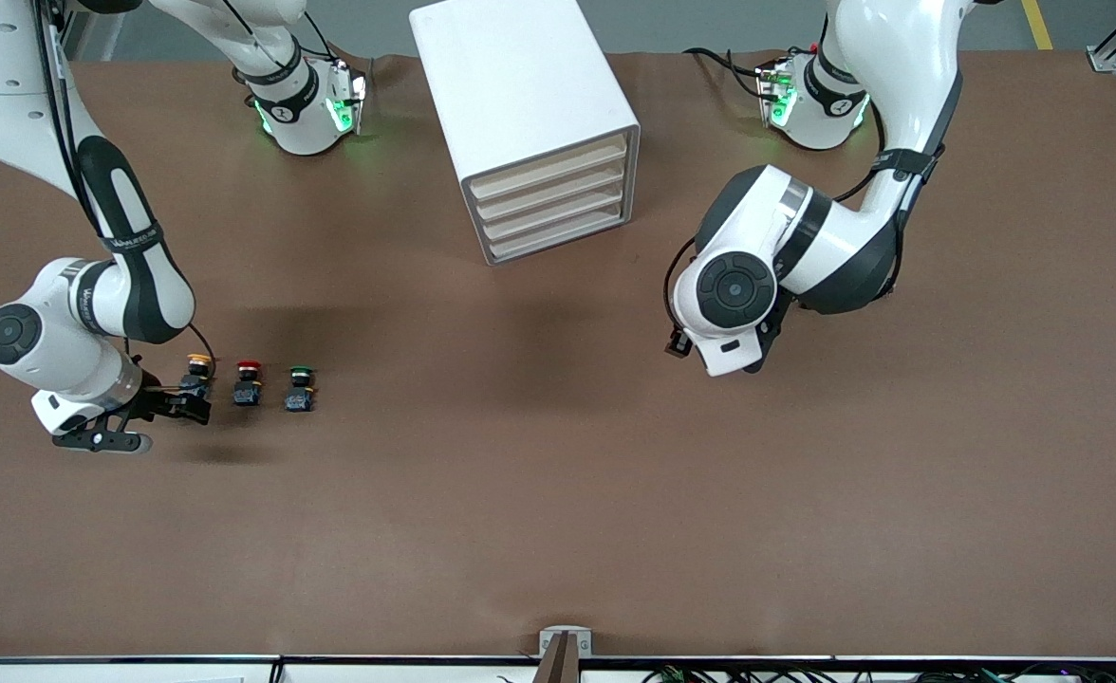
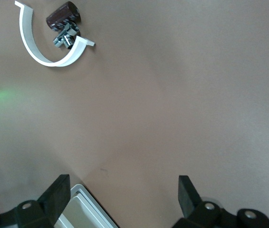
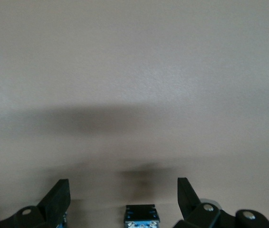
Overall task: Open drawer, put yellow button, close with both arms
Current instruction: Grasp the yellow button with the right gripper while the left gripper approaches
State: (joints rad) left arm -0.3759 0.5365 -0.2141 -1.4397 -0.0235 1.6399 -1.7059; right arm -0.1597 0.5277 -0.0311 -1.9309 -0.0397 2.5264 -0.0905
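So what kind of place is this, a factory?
More likely a robotics lab: two arms bolted at a brown table, with a small cabinet and push buttons as practice props.

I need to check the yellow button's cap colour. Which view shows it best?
The front view: the yellow button shows cap and body, beside the right gripper. The right wrist view shows only one button body and part of another, caps hidden; the left wrist view shows none.

The left gripper (image 2: 122, 199) hangs over the brown counter (image 2: 172, 104), its two black fingers (image 2: 56, 194) spread wide apart. A white cabinet corner (image 2: 84, 211) shows just beside one finger. Well away from the gripper lie a curved white strip (image 2: 34, 45) and a dark cylinder (image 2: 63, 14).
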